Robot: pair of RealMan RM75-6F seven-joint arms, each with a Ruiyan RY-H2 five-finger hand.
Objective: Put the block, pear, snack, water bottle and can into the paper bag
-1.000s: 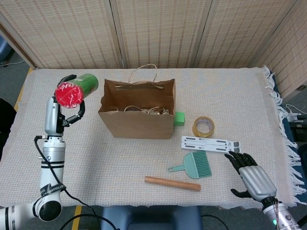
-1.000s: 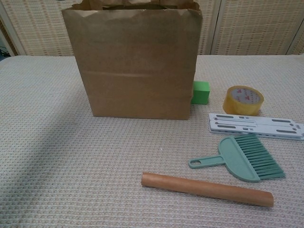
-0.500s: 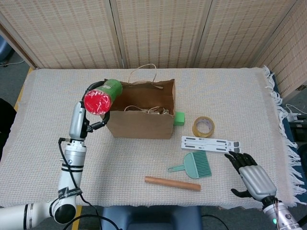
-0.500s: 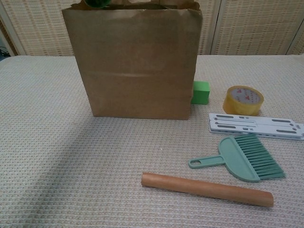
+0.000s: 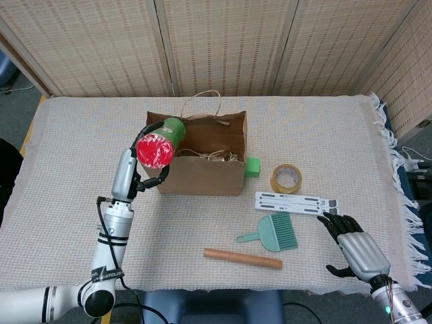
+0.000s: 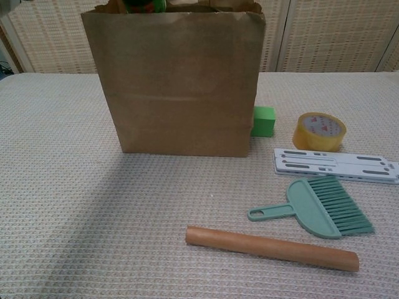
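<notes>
Carried further right since the earlier frame, left hand (image 5: 150, 177) grips the green can (image 5: 160, 141) over the paper bag (image 5: 197, 177) left rim, green block (image 5: 252, 167) just beside the bag, right hand (image 5: 351, 244) empty with fingers spread, hovering over table (image 5: 67, 182).

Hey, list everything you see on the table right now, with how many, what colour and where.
paper bag: one, brown, standing open, table centre
can: one, green with red end, held over the bag's left edge
block: one, green, on the cloth by the bag's right side
tape roll: one, yellowish, right of the block
slotted flat bracket: one, white-grey, in front of the tape
hand brush: one, teal, in front of the bracket
wooden rod: one, brown, near the front edge
tablecloth: one, beige
left hand: grips the can
right hand: black and silver, fingers apart, holds nothing, front right
</notes>
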